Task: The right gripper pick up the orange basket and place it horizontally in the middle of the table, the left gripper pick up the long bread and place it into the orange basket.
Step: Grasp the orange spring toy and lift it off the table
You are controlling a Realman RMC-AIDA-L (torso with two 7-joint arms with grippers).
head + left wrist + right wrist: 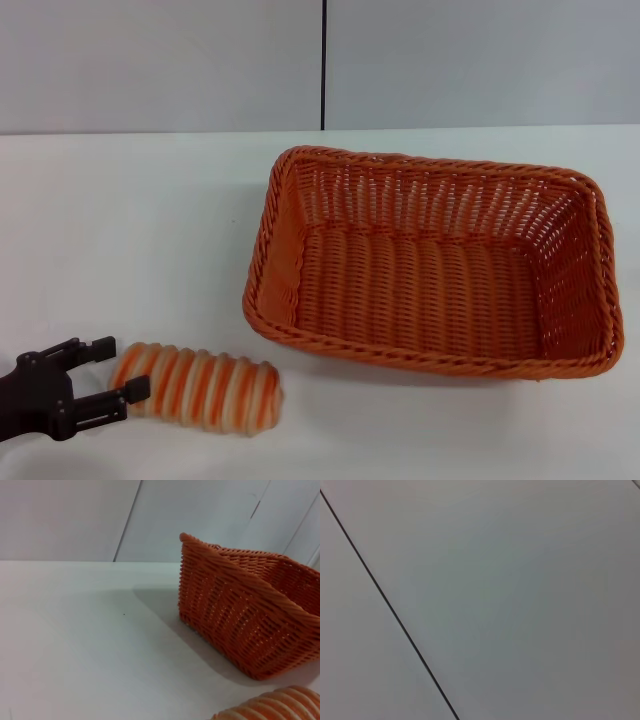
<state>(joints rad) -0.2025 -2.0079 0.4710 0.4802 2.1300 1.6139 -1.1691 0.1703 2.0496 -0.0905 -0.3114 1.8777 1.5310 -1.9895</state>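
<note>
At the near left corner of the white worktop point(150, 240), the left tool point(112, 372) reaches in from the edge, its 2 knobbed black fingers point(98, 349) spread apart with a clear gap between them. The left end of the long bread point(200, 388) sits right at that gap: the nearer fingertip touches or nearly touches the loaf's near side, while the farther fingertip stands just off its end, so the tool is open around the tip of the loaf and has not closed on it. The long bread lies flat on the worktop, ribbed orange-and-cream stripes up, its length running away from the tool toward the right and slightly toward the near edge. Farther right and a little farther back sits the orange basket point(440, 265), upright, its long side running across the worktop, with nothing inside it; it is near the loaf but apart from it. The left wrist view shows a corner of the same basket beyond a stretch of bare worktop and a sliver of the loaf at the edge. The right tool does not appear in any view; its wrist camera shows only a plain grey panel point(520, 590) crossed by 1 dark seam.
</note>
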